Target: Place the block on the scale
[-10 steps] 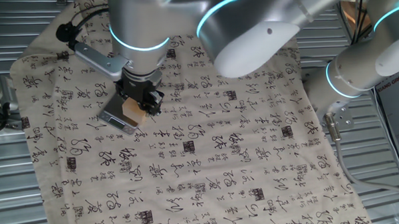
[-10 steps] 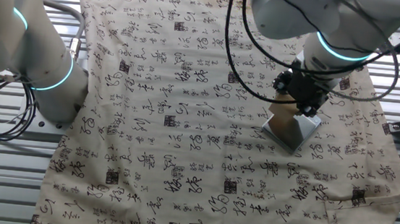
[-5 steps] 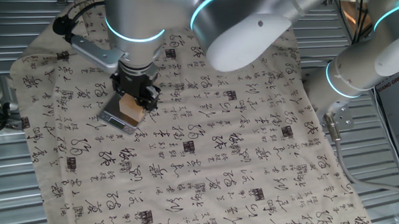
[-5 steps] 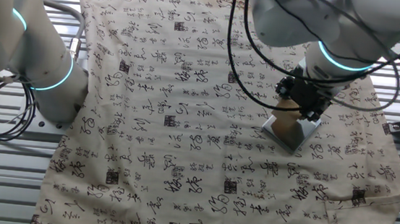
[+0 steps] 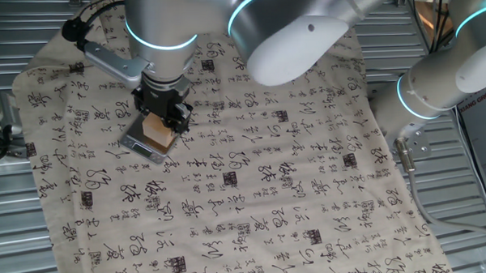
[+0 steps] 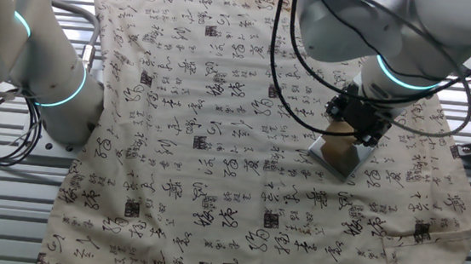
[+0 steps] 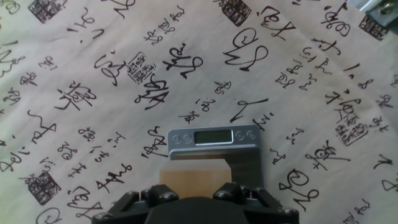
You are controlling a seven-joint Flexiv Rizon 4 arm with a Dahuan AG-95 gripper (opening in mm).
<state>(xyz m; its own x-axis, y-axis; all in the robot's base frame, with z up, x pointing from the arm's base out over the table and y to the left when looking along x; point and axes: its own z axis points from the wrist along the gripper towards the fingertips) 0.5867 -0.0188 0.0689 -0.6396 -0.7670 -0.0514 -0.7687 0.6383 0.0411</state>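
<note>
Because release needs support underneath, the gripper [image 5: 163, 123], fingers closed on the block [image 7: 193, 172], held it over, possibly touching, the scale [image 7: 214, 139] platform.

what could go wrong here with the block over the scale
The block looks held between the gripper fingers over the scale. It sits toward one side of the platform, so a release might leave it near the edge or tipping off. The scale rests on a loose printed cloth, so pressing down could shift it.
</note>
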